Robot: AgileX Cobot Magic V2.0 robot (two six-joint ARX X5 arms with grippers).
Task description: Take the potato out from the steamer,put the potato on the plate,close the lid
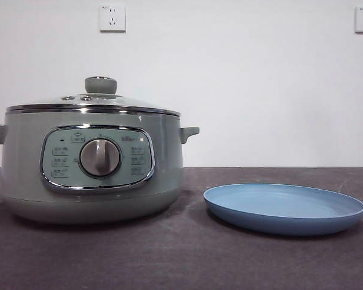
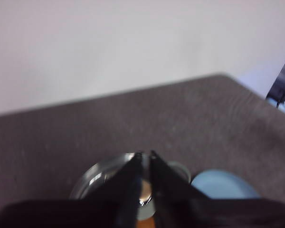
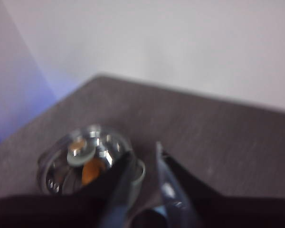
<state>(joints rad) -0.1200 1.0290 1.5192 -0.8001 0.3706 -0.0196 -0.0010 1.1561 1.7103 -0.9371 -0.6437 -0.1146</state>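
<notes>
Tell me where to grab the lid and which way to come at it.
Grip the lid by its pale green knob, coming straight down from above. The knob stands proud at the centre of the glass dome, narrow enough for two jaws; the chrome rim sits flush on the steamer, leaving no edge to pinch.

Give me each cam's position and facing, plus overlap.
Front: low, table height, looking level at steamer, closed lid, empty plate; no robot visible.
Left wrist: high above, looking down past left end effector onto lid, plate.
Right wrist: high, looking down past right end effector onto lid.
Shared: the lid, in all three.
</notes>
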